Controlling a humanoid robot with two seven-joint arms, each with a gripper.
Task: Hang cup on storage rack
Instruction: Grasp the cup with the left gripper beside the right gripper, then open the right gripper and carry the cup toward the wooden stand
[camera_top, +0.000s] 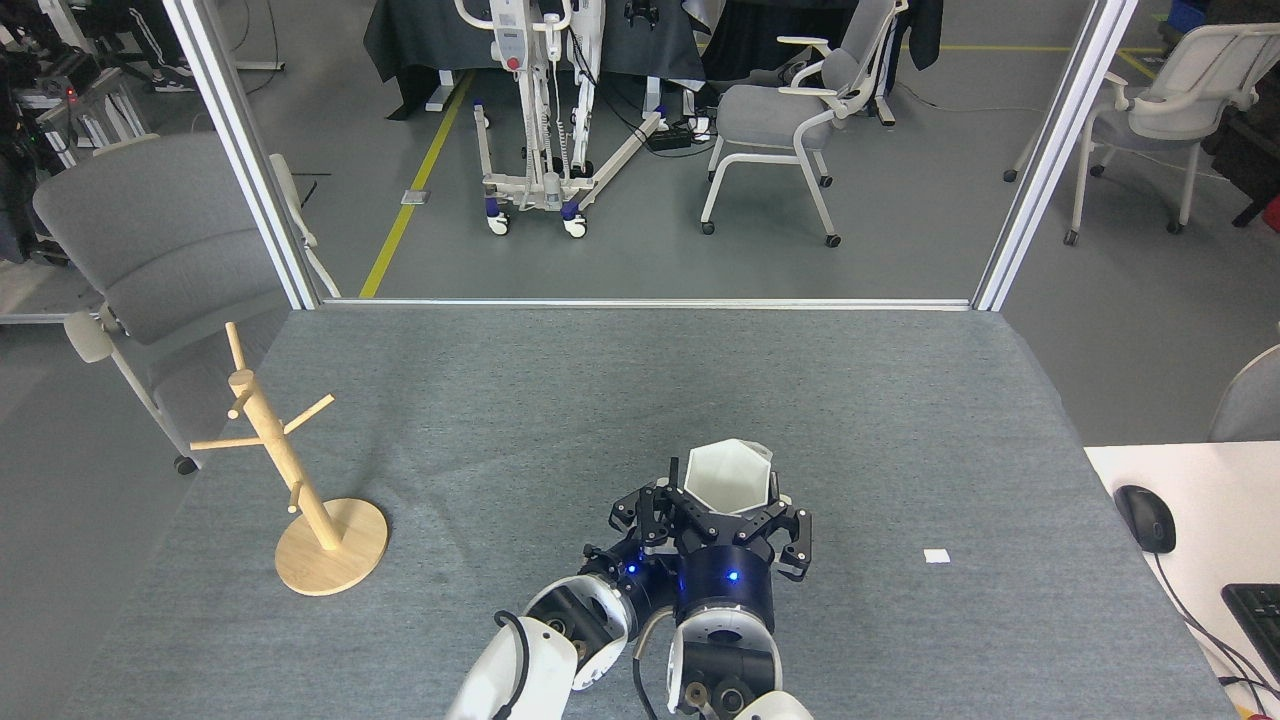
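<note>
Grey felt-covered table (560, 400); light wooden peg rack (290, 470) at its left, well apart from the matte white hexagonal cup (728, 476), clasped by the left gripper. Right gripper (645, 515) adjoins; opening. Risk: crowded grippers colliding, cup slipping in transit.

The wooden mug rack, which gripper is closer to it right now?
Left. The left gripper sits to the right of the storage rack, holding the cup. The right gripper is beside it, further right, at the cup.
</note>
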